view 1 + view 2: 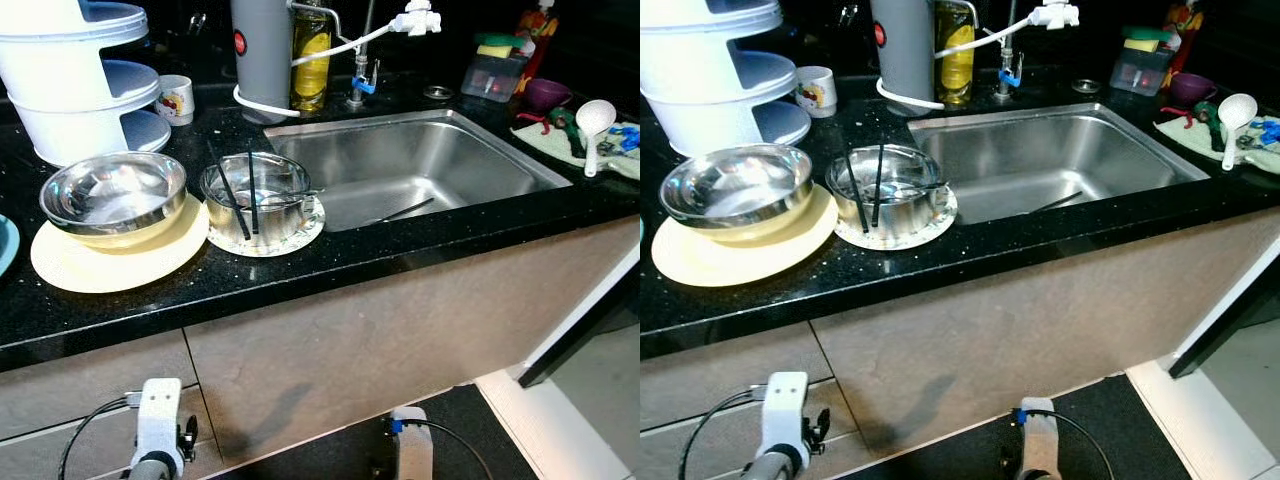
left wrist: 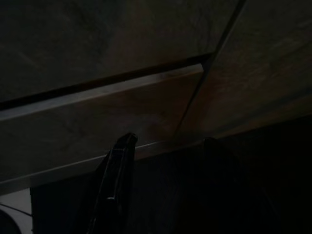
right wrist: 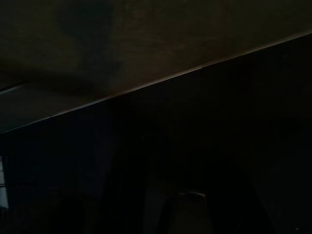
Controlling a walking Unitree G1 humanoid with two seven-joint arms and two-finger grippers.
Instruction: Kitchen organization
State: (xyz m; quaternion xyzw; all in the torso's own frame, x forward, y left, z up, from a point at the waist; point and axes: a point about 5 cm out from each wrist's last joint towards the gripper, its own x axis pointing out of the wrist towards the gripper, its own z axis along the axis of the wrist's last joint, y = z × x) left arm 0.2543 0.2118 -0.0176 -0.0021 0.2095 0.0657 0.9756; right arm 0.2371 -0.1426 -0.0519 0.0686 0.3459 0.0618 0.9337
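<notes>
Two chopsticks [image 1: 240, 200] in steel bowl [image 1: 258, 192]

Home kitchen, steel sink [image 1: 420, 160], black countertop [image 1: 300, 265]

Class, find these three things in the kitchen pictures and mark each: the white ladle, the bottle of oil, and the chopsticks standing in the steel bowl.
white ladle [image 1: 595, 117], left eye view, on its round scoop.
bottle of oil [image 1: 311, 62], left eye view, on its yellow label.
chopsticks [image 1: 876, 185], right eye view, on the shaft of one stick.

Both arms [image 1: 160, 430] low, idle
</notes>
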